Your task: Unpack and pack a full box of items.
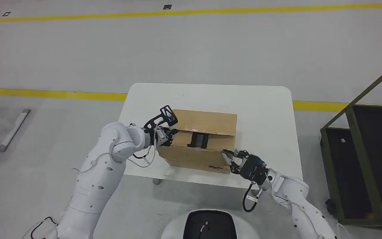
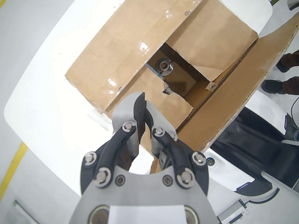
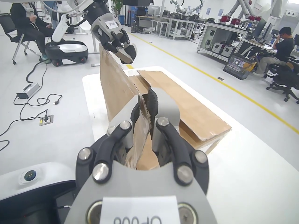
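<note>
Your brown cardboard box [image 1: 209, 122] sits in the middle of the white rounded table [image 1: 262, 107], closer to its near edge than its far one. The box's far long flap [image 2: 140, 36] lies folded flat over the opening, with glossy strips of clear tape along its edges. The near long flap [image 3: 116, 89] stands upright. Your right gripper [image 3: 146, 101] has this flap pinched at its right end: the corrugated edge runs straight between the two fingers, which clamp it from both sides. In the top view that gripper sits at the box's near right corner.

Your left gripper [image 2: 141, 99] hangs over the left end of the box, its fingers pressed together with next to no gap. Under its tips lies the left short flap [image 2: 168, 108], folded inward, its free edge torn ragged. You cannot tell from these views whether the pads catch any cardboard. In the right wrist view the same gripper is just above the left top corner of the upright flap.

The right short flap [image 2: 210, 47] is folded inward too. A gap is open between the flaps, and through it you can see a round metal part [image 2: 164, 65] with a centre hole, down inside the dark box.
</note>
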Robot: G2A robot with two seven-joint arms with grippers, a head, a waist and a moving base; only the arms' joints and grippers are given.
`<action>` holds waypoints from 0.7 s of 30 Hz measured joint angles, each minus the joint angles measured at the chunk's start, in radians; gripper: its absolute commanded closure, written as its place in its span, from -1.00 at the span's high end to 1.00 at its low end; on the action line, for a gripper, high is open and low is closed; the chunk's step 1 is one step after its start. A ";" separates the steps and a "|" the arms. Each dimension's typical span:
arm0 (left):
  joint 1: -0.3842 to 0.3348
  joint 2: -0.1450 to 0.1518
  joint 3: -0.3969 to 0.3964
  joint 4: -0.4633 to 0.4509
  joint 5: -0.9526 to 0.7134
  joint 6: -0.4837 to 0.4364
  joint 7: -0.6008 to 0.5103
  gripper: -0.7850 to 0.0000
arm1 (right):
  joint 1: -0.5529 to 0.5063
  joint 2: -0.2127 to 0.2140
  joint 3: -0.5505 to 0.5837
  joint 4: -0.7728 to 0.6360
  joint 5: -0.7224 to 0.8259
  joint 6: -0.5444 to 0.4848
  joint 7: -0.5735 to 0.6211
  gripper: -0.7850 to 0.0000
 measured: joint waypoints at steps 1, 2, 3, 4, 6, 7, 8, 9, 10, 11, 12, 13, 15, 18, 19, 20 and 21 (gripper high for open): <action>0.000 0.001 0.001 0.000 0.001 -0.002 -0.002 -1.00 | 0.000 0.001 0.000 0.000 0.000 -0.001 -0.001 -0.34; 0.000 0.003 0.003 -0.001 0.002 -0.005 -0.003 -1.00 | -0.001 0.001 -0.001 -0.001 0.000 -0.002 -0.002 -0.15; 0.001 0.005 0.004 -0.003 0.004 -0.010 -0.004 -1.00 | -0.002 0.002 -0.002 -0.002 0.000 -0.002 -0.004 -0.05; 0.002 0.006 0.005 -0.007 0.004 -0.014 -0.005 -1.00 | -0.003 0.002 -0.002 -0.004 0.001 -0.003 -0.005 0.09; 0.006 0.010 0.005 -0.017 0.003 -0.027 -0.007 -1.00 | -0.007 0.004 -0.002 -0.009 0.006 -0.007 -0.010 0.55; 0.008 0.012 0.004 -0.022 0.002 -0.031 -0.008 -1.00 | -0.009 0.005 -0.001 -0.010 0.010 -0.010 -0.012 0.66; 0.010 0.014 0.003 -0.027 0.000 -0.033 -0.009 -1.00 | -0.011 0.005 0.001 -0.010 0.018 -0.012 -0.014 0.74; 0.013 0.016 0.002 -0.032 -0.003 -0.035 -0.011 -1.00 | -0.015 0.006 0.005 -0.010 0.034 -0.017 -0.018 0.76; 0.015 0.017 0.001 -0.036 -0.005 -0.036 -0.012 -1.00 | -0.018 0.006 0.009 -0.009 0.052 -0.025 -0.022 0.82; 0.017 0.019 0.001 -0.040 -0.006 -0.036 -0.013 -1.00 | -0.020 0.007 0.014 -0.006 0.073 -0.034 -0.026 0.96; 0.019 0.021 0.000 -0.044 -0.008 -0.037 -0.014 -1.00 | -0.022 0.008 0.021 -0.003 0.099 -0.046 -0.030 1.00; 0.020 0.022 0.001 -0.048 -0.009 -0.038 -0.015 -1.00 | -0.023 0.009 0.027 -0.001 0.118 -0.057 -0.032 1.00; 0.024 0.026 0.002 -0.056 -0.013 -0.044 -0.017 -1.00 | -0.026 0.011 0.039 0.005 0.164 -0.084 -0.039 1.00; 0.032 0.031 0.004 -0.069 -0.015 -0.055 -0.025 -1.00 | -0.028 0.014 0.059 0.016 0.231 -0.120 -0.045 1.00; 0.035 0.033 0.004 -0.074 -0.016 -0.059 -0.027 -1.00 | -0.029 0.015 0.065 0.019 0.249 -0.131 -0.046 1.00; 0.038 0.035 0.003 -0.079 -0.017 -0.061 -0.028 -1.00 | -0.029 0.016 0.070 0.023 0.267 -0.142 -0.046 1.00; 0.044 0.038 0.000 -0.086 -0.020 -0.065 -0.030 -1.00 | -0.030 0.017 0.077 0.027 0.291 -0.155 -0.046 1.00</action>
